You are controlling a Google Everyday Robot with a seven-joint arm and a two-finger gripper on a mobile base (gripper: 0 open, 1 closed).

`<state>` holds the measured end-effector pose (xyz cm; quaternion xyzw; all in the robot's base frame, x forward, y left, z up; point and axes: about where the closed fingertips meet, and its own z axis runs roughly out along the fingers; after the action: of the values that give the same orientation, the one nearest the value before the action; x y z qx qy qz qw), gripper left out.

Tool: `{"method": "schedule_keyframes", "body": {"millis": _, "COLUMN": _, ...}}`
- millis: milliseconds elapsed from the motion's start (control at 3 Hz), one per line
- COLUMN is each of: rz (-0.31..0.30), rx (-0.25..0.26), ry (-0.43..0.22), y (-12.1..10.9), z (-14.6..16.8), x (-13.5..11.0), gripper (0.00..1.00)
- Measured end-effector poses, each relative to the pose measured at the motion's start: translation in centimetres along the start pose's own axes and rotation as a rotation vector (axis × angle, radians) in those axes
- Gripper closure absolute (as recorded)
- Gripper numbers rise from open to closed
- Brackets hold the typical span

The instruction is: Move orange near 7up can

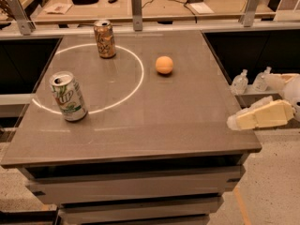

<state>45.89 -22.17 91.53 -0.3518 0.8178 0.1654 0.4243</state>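
Observation:
The orange (164, 65) sits on the grey table (154, 121), right of centre toward the back. The 7up can (68, 96) stands upright at the left, on the white circle line. My gripper (241, 120) is at the right edge of the view, just beyond the table's right side, pale fingers pointing left above table height. It is well to the right of and nearer than the orange, and holds nothing that I can see.
A brown-gold can (105, 39) stands upright at the back of the table inside the white circle (136, 81). Two small plastic bottles (240, 82) stand on a lower shelf to the right. Metal posts and a cluttered desk lie behind the table.

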Motion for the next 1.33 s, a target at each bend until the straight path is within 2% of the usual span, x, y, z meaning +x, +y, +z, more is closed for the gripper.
{"method": "schedule_keyframes", "body": {"millis": 333, "rz": 0.000, "rx": 0.000, "ry": 0.000, "y": 0.0, "z": 0.0, "x": 0.0, "gripper": 0.00}}
{"method": "schedule_keyframes", "body": {"millis": 667, "rz": 0.015, "rx": -0.017, "ry": 0.004, "y": 0.0, "z": 2.3, "x": -0.6, "gripper": 0.00}}
{"method": "schedule_keyframes", "body": {"millis": 1000, "rz": 0.017, "rx": -0.032, "ry": 0.005, "y": 0.0, "z": 4.8, "x": -1.8, "gripper": 0.00}}
{"method": "schedule_keyframes", "body": {"millis": 1333, "rz": 0.013, "rx": -0.028, "ry": -0.034, "y": -0.6, "z": 6.9, "x": -3.9, "gripper": 0.00}}
